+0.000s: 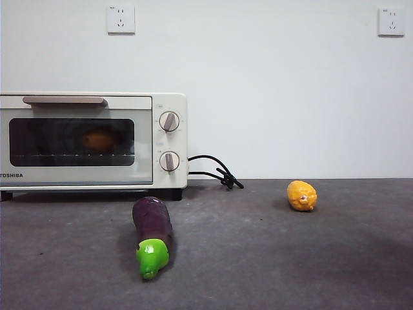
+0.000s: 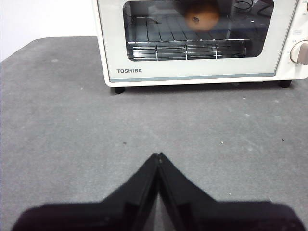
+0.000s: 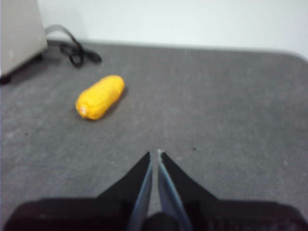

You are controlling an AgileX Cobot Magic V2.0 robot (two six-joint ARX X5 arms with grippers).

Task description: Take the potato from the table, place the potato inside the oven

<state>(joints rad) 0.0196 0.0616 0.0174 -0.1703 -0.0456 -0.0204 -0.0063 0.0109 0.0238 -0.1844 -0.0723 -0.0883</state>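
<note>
While the potato (image 1: 99, 140) sits inside the oven (image 1: 169, 103) (door shut), an eggplant (image 1: 153, 233) lies before it.

The potato (image 1: 99, 140) sits inside the closed oven (image 1: 93, 141) — eggplant (image 1: 153, 235) lies in front, yellow fruit (image 1: 302, 195) well apart on the table (image 1: 290, 258).

Oven (image 1: 161, 139): smooth cream-white casing with a slight sheen; dark glossy glass door (image 1: 71, 142); bright metal wire rack (image 2: 187, 45) inside. Potato (image 2: 202, 15): smooth, tan-brown, dull skin, seen through the glass. Table (image 1: 290, 258): dark grey, matt, slightly rough. Eggplant (image 1: 153, 223): glossy purple body, shiny green cap. Yellow fruit (image 3: 100, 96): lumpy, faintly shiny skin. Cable (image 1: 216, 171): black, smooth.
</note>
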